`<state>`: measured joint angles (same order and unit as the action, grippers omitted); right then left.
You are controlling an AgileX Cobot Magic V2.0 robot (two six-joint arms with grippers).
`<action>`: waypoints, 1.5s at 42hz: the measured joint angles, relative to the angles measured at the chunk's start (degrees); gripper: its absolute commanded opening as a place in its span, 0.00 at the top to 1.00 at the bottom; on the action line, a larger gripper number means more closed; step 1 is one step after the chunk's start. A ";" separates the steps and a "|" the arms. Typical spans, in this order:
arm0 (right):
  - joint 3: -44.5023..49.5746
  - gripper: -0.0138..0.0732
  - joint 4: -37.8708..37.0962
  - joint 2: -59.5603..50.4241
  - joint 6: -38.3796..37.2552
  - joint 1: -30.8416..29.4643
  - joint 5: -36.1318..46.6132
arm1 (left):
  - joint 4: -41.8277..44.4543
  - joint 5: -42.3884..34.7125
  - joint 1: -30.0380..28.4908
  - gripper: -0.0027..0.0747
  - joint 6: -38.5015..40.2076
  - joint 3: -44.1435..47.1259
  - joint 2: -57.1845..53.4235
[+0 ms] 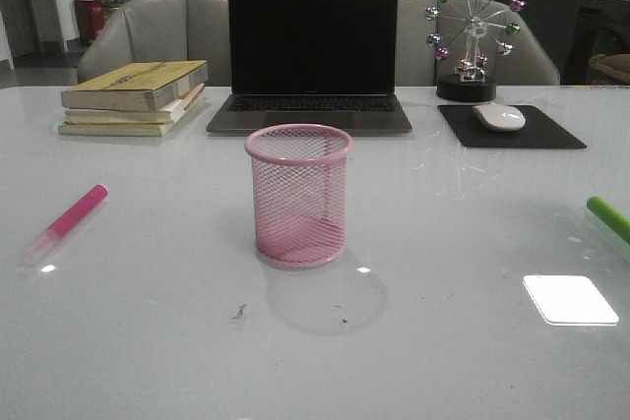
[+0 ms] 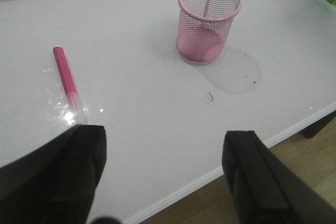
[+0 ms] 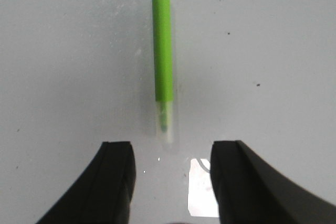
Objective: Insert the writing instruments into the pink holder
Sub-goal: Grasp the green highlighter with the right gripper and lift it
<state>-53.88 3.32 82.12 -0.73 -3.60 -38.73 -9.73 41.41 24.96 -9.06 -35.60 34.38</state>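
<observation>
The pink mesh holder (image 1: 298, 194) stands upright and empty at the table's middle, also seen in the left wrist view (image 2: 208, 20). A magenta highlighter (image 1: 69, 222) lies flat at the left, clear cap toward the front; the left wrist view shows the magenta highlighter (image 2: 66, 76) just beyond the left finger. At the right edge lies the lime green highlighter (image 1: 610, 220), and the right wrist view has this green highlighter (image 3: 163, 56) lengthwise with its cap pointing at the gap. My left gripper (image 2: 165, 150) and right gripper (image 3: 173, 161) are open, holding nothing. Neither arm appears in the front view.
Behind the holder stand a shut-off laptop (image 1: 312, 51), a stack of books (image 1: 135, 97) at the back left, and a mouse (image 1: 499, 116) on a black pad with a ferris-wheel ornament (image 1: 472, 36) at the back right. The table's front edge (image 2: 210, 174) lies under the left gripper.
</observation>
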 measured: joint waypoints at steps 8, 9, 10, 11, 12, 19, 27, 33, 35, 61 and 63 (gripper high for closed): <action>-8.22 0.32 0.04 11.23 0.73 -0.02 -1.54 | 0.00 0.00 0.00 0.28 -0.02 0.00 0.00; -9.51 0.32 0.04 12.81 0.73 -0.02 -1.96 | 0.00 0.00 0.00 0.28 -0.02 0.00 0.00; -10.44 0.32 0.04 13.99 0.73 -0.02 -2.24 | 0.00 0.00 0.00 0.28 -0.02 0.00 0.00; -11.39 0.32 0.04 15.13 0.73 -0.02 -2.48 | 0.00 0.00 0.00 0.28 -0.02 0.00 0.00; -12.33 0.32 0.04 16.24 0.73 -0.02 -2.83 | 0.00 0.00 0.00 0.28 -0.02 0.00 0.00; -19.12 0.33 0.04 23.86 1.04 0.20 -4.82 | 0.00 0.00 0.00 0.28 -0.12 0.00 0.00; -25.97 0.33 0.13 30.95 1.04 1.19 -7.63 | 0.00 0.00 0.00 0.28 -0.12 0.00 0.00; -29.92 0.33 0.17 34.87 1.04 1.25 -10.28 | 0.00 0.00 0.00 0.28 -0.12 0.00 0.00; -30.40 0.33 0.17 35.61 1.04 1.25 -10.40 | 0.00 0.00 0.00 0.28 -0.12 0.00 0.00; -30.93 0.64 0.17 36.23 1.12 1.25 -11.24 | -0.05 0.00 0.00 0.28 -0.12 0.00 0.00; -31.02 0.64 0.17 36.23 1.12 1.25 -11.44 | -0.05 0.00 0.00 0.28 -0.12 0.00 0.00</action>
<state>-84.90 3.49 118.35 0.38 -2.35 -50.17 -9.78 41.41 24.96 -9.18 -35.60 34.38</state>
